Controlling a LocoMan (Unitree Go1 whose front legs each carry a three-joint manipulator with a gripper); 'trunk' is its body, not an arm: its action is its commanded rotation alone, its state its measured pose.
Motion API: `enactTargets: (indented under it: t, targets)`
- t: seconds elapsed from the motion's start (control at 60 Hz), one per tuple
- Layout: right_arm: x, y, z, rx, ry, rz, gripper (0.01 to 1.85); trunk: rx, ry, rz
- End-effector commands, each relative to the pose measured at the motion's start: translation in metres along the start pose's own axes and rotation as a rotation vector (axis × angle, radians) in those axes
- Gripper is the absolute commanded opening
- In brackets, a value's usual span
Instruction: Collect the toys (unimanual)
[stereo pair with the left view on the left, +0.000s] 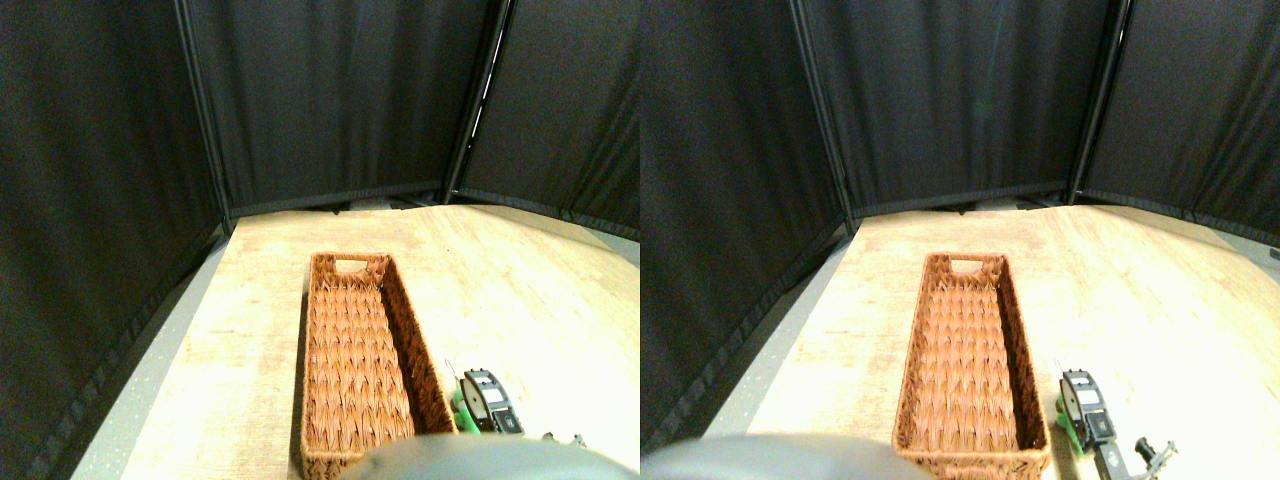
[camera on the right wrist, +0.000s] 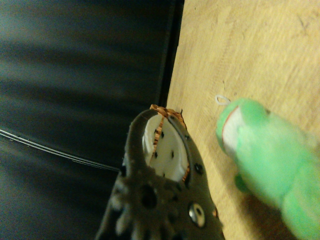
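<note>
Green plush toy (stereo pair with the left view on the left: 461, 409) lying on the wooden floor (stereo pair with the left view on the left: 520, 300), just beside the wicker basket (stereo pair with the left view on the left: 355, 360), right wall. Right gripper (stereo pair with the left view on the left: 487, 400) seemingly touching the toy; jaw opening and grip impossible to tell. Black curtains (stereo pair with the left view on the left: 330, 90) behind.

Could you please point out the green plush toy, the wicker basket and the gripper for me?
green plush toy (camera on the right wrist: 265, 160), wrist view, on its body.
wicker basket (stereo pair with the left view on the left: 355, 370), stereo pair view, on its woven floor.
gripper (stereo pair with the left view on the left: 487, 398), stereo pair view, on its dark jaw frame.

Nothing readable anywhere, no labels, brands, numbers or signs on anything in either view, just blank surfaces all round.
</note>
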Motion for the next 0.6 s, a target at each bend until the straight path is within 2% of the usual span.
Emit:
enactTargets:
  t: [0.017, 0.133, 0.317, 0.35, 0.417, 0.6]
  targets:
    - [0.004, -0.007, 0.006, 0.113, -0.02, -0.009, 0.12, -0.02, 0.032, -0.016]
    - [0.007, -0.017, 0.012, 0.212, 0.001, -0.036, 0.25, -0.031, 0.039, -0.02]
    - [0.01, -0.021, 0.022, 0.307, 0.03, -0.048, 0.42, -0.047, 0.039, -0.015]
    - [0.01, -0.02, 0.024, 0.368, 0.051, -0.067, 0.46, -0.049, 0.04, -0.014]
    - [0.012, -0.02, 0.027, 0.422, 0.084, -0.043, 0.5, -0.053, 0.039, -0.01]
    - [0.011, -0.017, 0.032, 0.633, 0.136, -0.061, 0.61, -0.062, 0.042, -0.005]
